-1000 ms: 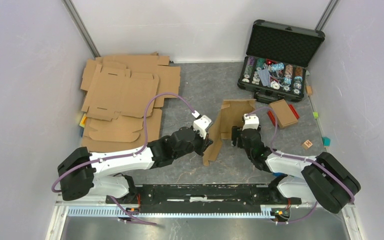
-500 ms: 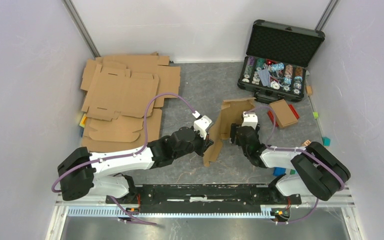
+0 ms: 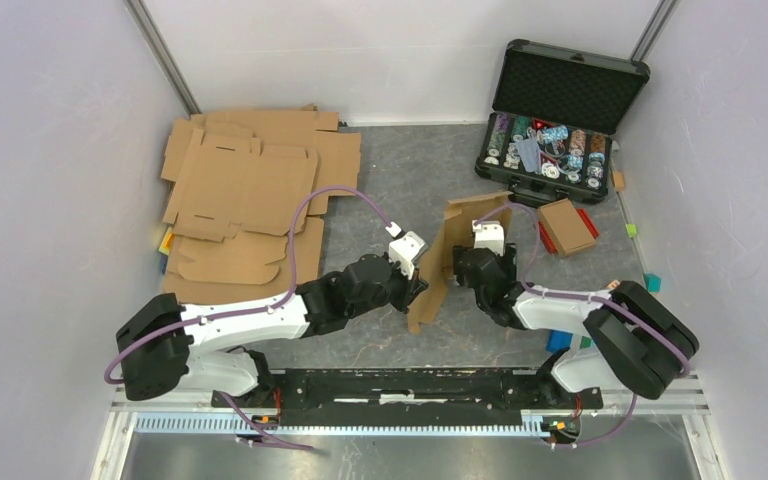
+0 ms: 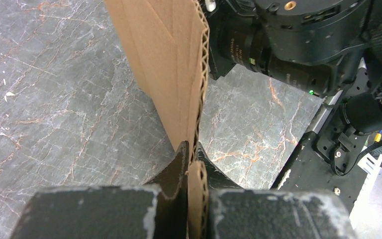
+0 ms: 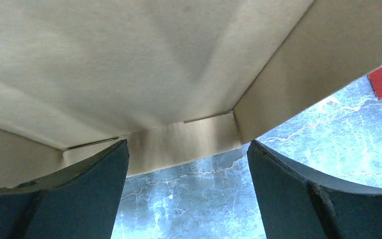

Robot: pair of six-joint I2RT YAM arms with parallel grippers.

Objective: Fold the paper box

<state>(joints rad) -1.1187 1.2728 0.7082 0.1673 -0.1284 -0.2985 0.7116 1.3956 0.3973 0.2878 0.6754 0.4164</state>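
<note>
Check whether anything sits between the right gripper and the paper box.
Nothing visible does. The right gripper stands open and faces the paper box directly, its inner panel just ahead, with only bare table below. The left gripper is shut on an edge of the box.

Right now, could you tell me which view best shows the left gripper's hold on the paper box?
Left wrist: the left gripper pinches the paper box edge-on. Top external shows it standing, the grip hidden; right wrist shows only its inner face.
</note>
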